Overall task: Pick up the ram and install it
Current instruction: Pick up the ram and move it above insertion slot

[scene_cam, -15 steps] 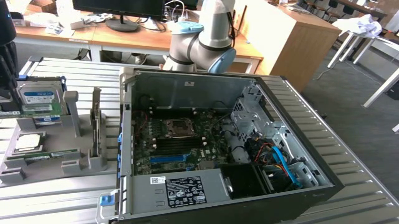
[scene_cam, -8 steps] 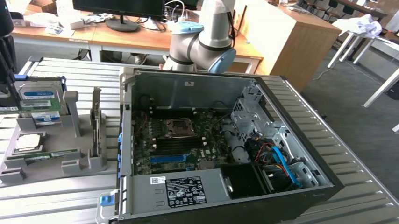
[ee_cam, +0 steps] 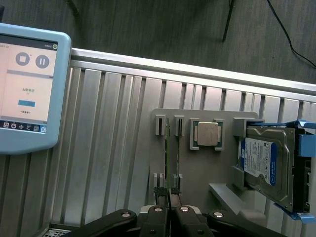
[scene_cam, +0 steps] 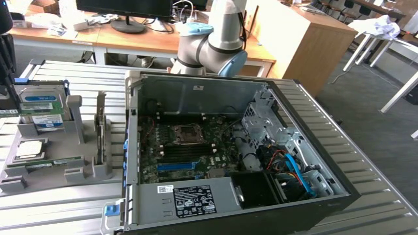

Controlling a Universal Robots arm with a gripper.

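Your pincer [ee_cam: 167, 196] is pressed together on the ram [ee_cam: 168, 153], pinching the thin board by its upper edge, so the stick sits directly between the two black jaws rather than off to either side. In the wrist view you look down along its edge. It reads as a dark, narrow line running straight away from the pincer, with its long axis square to the direction in which the jaws close. In the exterior view the ram appears at the far left as a green strip hanging level in front of the hard drive [scene_cam: 49, 121]. I judge it to be clear of the gray plastic fixture [ee_cam: 197, 187] rather than seated in it, though the gap beneath is hard to read. Its length runs along the exterior view's left-to-right line, roughly parallel to the long dark memory slots [scene_cam: 191, 152] on the motherboard [scene_cam: 163, 147]. The open computer case [scene_cam: 196, 95] lies to the exterior view's right of it, just beside the fixture. A second green stick [scene_cam: 46, 162] rests in its cradle at the fixture's end nearest the exterior camera. The fixture also carries the square processor chip [ee_cam: 206, 134], with its dull metal lid, and the silver, blue-labelled hard drive. Everything stands on a ribbed aluminium counter [ee_cam: 108, 148], and a pale-blue teach pendant [ee_cam: 29, 84] with a lit screen is close by.
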